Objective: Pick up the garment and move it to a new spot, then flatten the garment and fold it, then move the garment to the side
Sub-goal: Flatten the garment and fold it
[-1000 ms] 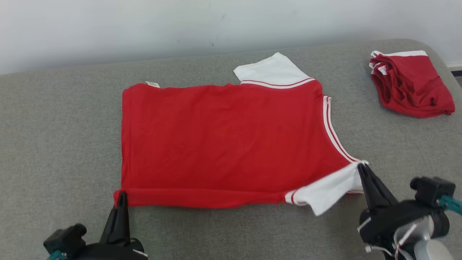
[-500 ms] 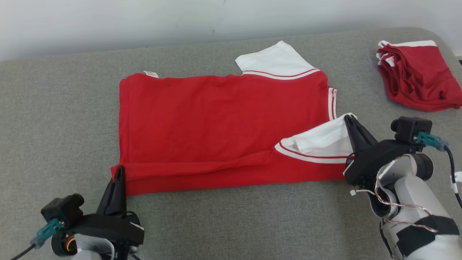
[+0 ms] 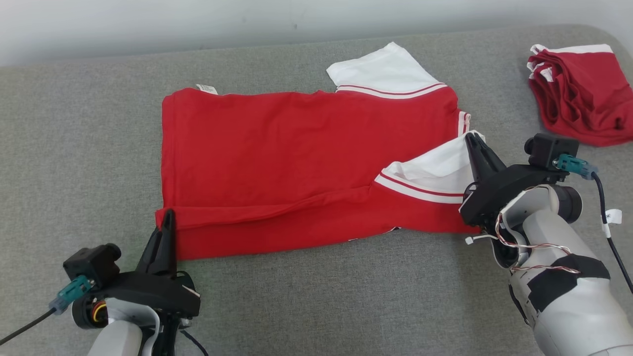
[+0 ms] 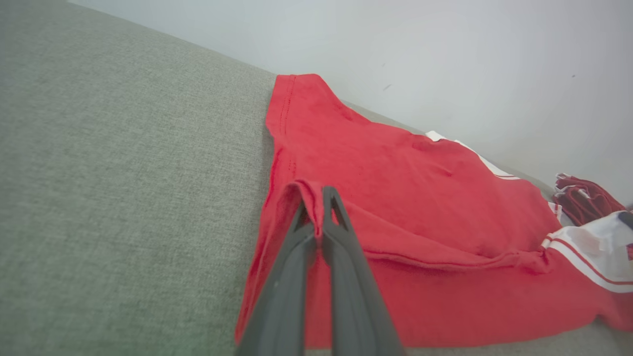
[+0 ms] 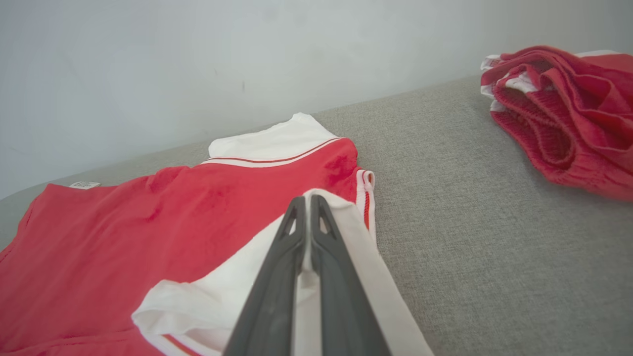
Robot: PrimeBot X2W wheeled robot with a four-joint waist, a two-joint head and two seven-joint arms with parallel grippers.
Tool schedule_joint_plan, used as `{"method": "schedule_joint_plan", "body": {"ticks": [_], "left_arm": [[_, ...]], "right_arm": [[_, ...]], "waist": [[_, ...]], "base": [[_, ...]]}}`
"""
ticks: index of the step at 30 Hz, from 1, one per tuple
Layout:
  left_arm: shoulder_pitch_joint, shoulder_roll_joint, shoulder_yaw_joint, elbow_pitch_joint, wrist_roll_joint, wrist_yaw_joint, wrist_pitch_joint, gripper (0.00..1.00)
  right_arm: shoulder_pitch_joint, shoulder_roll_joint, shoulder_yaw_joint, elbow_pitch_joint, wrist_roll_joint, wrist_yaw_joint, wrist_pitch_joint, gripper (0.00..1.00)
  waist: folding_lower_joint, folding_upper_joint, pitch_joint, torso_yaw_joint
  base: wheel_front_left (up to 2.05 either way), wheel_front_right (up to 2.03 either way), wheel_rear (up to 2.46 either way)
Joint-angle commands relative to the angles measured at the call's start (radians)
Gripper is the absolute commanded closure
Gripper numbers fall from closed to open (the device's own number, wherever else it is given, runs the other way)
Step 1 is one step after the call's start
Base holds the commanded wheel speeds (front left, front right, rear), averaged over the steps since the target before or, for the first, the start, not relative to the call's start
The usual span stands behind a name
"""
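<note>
Left gripper [image 3: 169, 213] is clenched on the garment [image 3: 296, 158] at its near hem corner; right gripper [image 3: 469, 137] is clenched on the white sleeve [image 3: 435, 170]. Garment lies spread on the tabletop [image 3: 74, 148], near edge raised. Light, limp cloth: hold corners, move both together.

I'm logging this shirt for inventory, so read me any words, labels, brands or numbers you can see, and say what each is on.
Nothing here is readable.
On the far edge of the red shirt, a small white tag: too small to read.
Beside the right forearm, a hanging white tag with a dark mark: too blurred to read.
</note>
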Motion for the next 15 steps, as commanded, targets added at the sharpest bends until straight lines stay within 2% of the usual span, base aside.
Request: {"method": "schedule_joint_plan", "body": {"ticks": [1,2,8,15], "left_arm": [[-0.018,0.004,-0.006,0.013,0.011,0.0,-0.009,0.72],[-0.023,0.006,-0.01,0.019,0.02,0.001,-0.014,0.0],[0.004,-0.003,-0.012,0.044,0.045,0.001,-0.052,0.0],[0.093,0.004,-0.012,0.027,0.058,0.012,-0.067,0.0]], "right_arm": [[-0.022,0.003,0.017,0.023,0.011,-0.003,-0.027,0.02],[-0.024,0.003,0.026,0.038,0.016,-0.003,-0.039,0.0],[0.0,-0.035,0.082,0.079,0.041,-0.003,-0.13,0.0],[0.112,-0.104,0.129,0.038,0.068,-0.003,-0.168,0.0]], "waist": [[-0.0002,-0.0001,0.0,0.002],[-0.0002,-0.0001,-0.002,0.004],[-0.0002,-0.0001,-0.046,0.005],[-0.0002,-0.0001,-0.087,0.004]], "base": [[0.0,0.0,0.0],[0.0,0.0,0.0],[0.0,0.0,0.0],[0.0,0.0,0.0]]}}
